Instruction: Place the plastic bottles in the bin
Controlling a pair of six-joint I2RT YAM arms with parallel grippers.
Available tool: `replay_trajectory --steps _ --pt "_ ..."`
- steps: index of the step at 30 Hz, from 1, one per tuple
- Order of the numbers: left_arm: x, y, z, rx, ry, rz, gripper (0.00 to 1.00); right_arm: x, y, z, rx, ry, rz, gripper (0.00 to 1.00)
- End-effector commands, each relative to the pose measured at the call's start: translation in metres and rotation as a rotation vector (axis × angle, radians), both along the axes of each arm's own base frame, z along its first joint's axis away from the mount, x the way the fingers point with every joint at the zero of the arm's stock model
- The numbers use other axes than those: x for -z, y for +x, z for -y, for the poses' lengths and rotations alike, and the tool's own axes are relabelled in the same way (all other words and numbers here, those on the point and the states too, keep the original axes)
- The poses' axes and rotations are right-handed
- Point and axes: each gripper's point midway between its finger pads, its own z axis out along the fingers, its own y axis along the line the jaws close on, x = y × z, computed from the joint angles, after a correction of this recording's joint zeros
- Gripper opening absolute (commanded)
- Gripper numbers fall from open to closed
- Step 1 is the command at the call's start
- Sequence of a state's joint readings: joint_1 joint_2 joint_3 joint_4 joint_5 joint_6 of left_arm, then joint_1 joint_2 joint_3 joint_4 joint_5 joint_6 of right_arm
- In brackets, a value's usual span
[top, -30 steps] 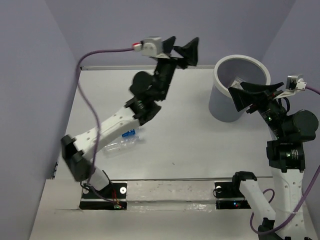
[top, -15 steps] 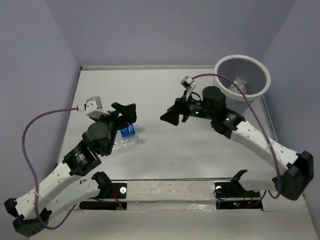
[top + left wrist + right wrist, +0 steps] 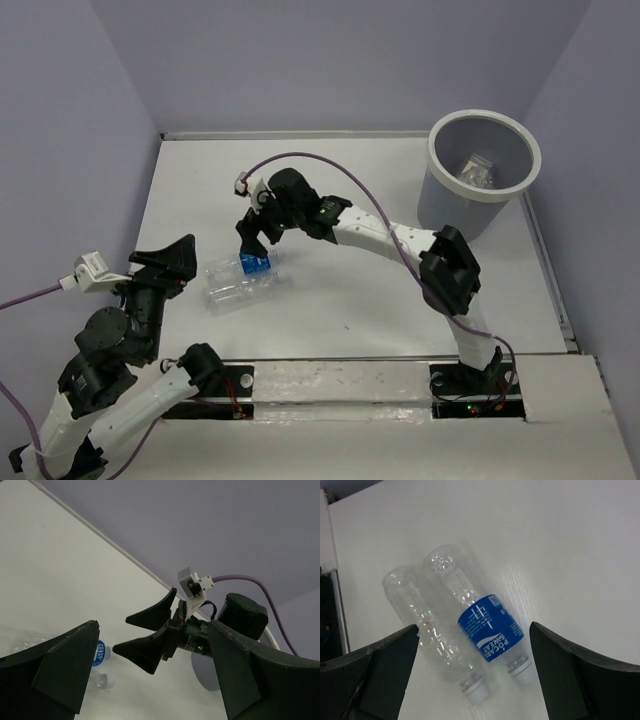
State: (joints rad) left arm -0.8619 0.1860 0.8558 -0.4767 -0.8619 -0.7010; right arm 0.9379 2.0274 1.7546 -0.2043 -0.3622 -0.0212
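Near the left edge of the counter (image 3: pixel 200 190), our left fingers (image 3: pixel 165 267) are spread wide and hold nothing. Just right of them, two plastic bottles (image 3: pixel 240 282) lie side by side and touching. Their long axes run roughly along the near edge, caps to the right. Our right fingers (image 3: pixel 256 232) hover directly above, wide apart and empty, so that arm is nearer. The blue-labelled bottle (image 3: pixel 490 635) lies slantwise across their gap. The bin (image 3: pixel 440 205) stands at the far right corner, well apart.
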Motion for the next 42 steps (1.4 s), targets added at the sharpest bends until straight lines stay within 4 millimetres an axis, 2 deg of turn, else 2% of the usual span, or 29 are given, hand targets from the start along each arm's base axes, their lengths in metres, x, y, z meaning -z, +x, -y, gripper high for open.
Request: replay_trajectory --steps 1,2,3,5,6,7,9,10,11,12,15,16,19,21,25,30,34,37,38,39,40,41,42 --pt "0.006 -0.004 -0.013 -0.037 0.006 0.015 0.99 -0.014 0.006 -0.027 -0.128 -0.023 0.146 0.96" --pt "0.005 -0.008 -0.015 -0.026 -0.014 0.032 0.99 0.008 0.01 -0.032 -0.144 -0.062 0.131 0.97" --pt "0.006 -0.009 -0.015 -0.023 -0.026 0.04 0.99 -0.007 0.01 -0.042 -0.156 -0.036 0.159 0.97" --pt "0.016 -0.008 -0.012 -0.007 -0.026 0.038 0.99 0.001 0.015 -0.048 -0.167 -0.056 0.166 0.97" --pt "0.019 -0.008 -0.011 -0.004 -0.03 0.035 0.99 0.019 0.019 -0.052 -0.171 -0.08 0.154 0.97" --pt "0.023 -0.008 -0.008 0.007 -0.026 0.029 0.99 0.008 0.019 -0.061 -0.177 -0.06 0.179 0.97" --pt "0.023 -0.007 -0.006 0.013 -0.02 0.028 0.99 0.017 0.022 -0.066 -0.183 -0.072 0.182 0.97" --pt "0.023 -0.007 -0.006 0.011 -0.01 0.027 0.99 0.031 0.026 -0.069 -0.181 -0.089 0.175 0.97" --pt "0.023 -0.006 -0.005 0.011 -0.004 0.026 0.99 0.027 0.024 -0.075 -0.186 -0.079 0.189 0.97" --pt "0.023 -0.005 -0.003 0.015 0.009 0.024 0.99 0.038 0.025 -0.076 -0.191 -0.096 0.184 0.97" --pt "0.023 -0.002 0.002 0.024 0.027 0.017 0.99 0.044 0.02 -0.082 -0.208 -0.093 0.178 0.96" --pt "0.024 -0.001 0.003 0.024 0.035 0.013 0.99 0.05 0.012 -0.086 -0.231 -0.094 0.166 0.96" --pt "0.024 0.0 0.003 0.022 0.038 0.012 0.99 0.056 0.008 -0.087 -0.249 -0.094 0.148 0.96" --pt "0.024 0.0 0.004 0.02 0.038 0.012 0.99 0.067 0.002 -0.091 -0.266 -0.103 0.139 0.96" --pt "0.027 0.002 0.005 0.018 0.039 0.0 0.99 0.085 0.003 -0.091 -0.266 -0.125 0.127 0.95" --pt "0.036 0.006 0.011 0.021 0.06 -0.05 0.99 0.101 0.011 -0.09 -0.249 -0.153 0.151 0.95" --pt "0.038 0.001 0.015 0.054 -0.018 -0.085 0.99 0.113 0.021 -0.088 -0.212 -0.178 0.188 0.92" --pt "0.04 -0.009 0.015 0.092 -0.044 -0.144 0.99 0.118 0.032 -0.085 -0.175 -0.171 0.193 0.84" --pt "0.041 -0.011 0.018 0.102 -0.083 -0.173 0.99 0.107 0.041 -0.085 -0.156 -0.143 0.211 0.81" --pt "0.051 -0.016 0.016 0.103 -0.061 -0.226 0.99 0.113 0.046 -0.079 -0.141 -0.147 0.199 0.79" --pt "0.053 -0.019 0.016 0.11 -0.069 -0.247 0.99 0.11 0.046 -0.079 -0.136 -0.138 0.2 0.75" --pt "0.051 -0.023 0.018 0.132 -0.085 -0.264 0.99 0.108 0.055 -0.074 -0.115 -0.13 0.204 0.69" --pt "0.059 -0.025 0.02 0.134 -0.088 -0.31 0.99 0.101 0.063 -0.067 -0.092 -0.115 0.207 0.66"
